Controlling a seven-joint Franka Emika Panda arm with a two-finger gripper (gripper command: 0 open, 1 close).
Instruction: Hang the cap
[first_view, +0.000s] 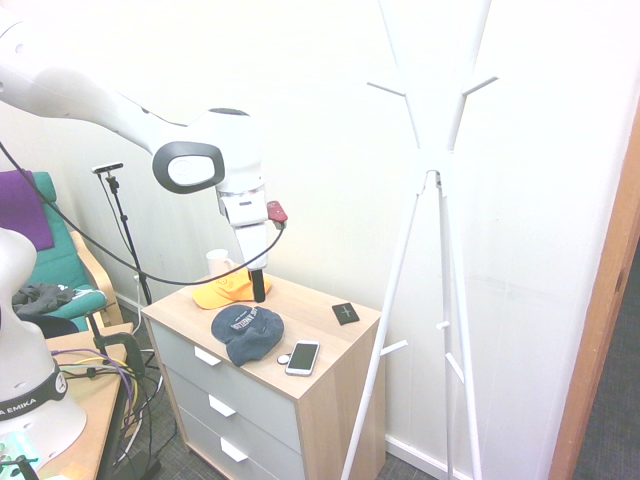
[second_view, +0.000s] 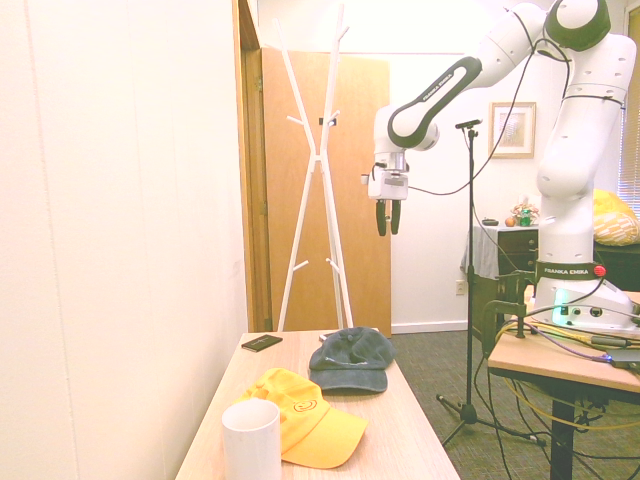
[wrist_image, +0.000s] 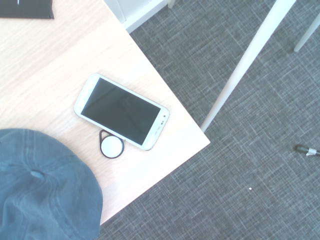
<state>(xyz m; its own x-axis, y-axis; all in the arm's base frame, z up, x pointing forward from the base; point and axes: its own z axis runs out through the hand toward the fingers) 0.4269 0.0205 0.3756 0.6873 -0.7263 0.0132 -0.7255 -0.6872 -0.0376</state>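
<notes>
Hangs pointing straight down above the wooden-topped drawer chest (first_view: 325, 345), two-finger gripper (second_view: 388, 222) wide open and empty, ready for a descent onto the dark slate-blue fabric cap (first_view: 247, 333) lying flat beside the orange-yellow cap (first_view: 228, 291), white coat stand (first_view: 432, 180) unused at right.

Glossy white, rounded arm segments (second_view: 560, 150) with dark grey oval caps at the joints, one such cap (first_view: 188, 166) at centre left of the first exterior view. Black band around the base column, lettered "FRANKA EMIKA" in white, with a small red button at lower right of the second exterior view. Boxy white hand carrying a small dark-red block on its side. Two short black fingers on the two-finger gripper (second_view: 388, 216). Thin black cable looping along the links.
</notes>
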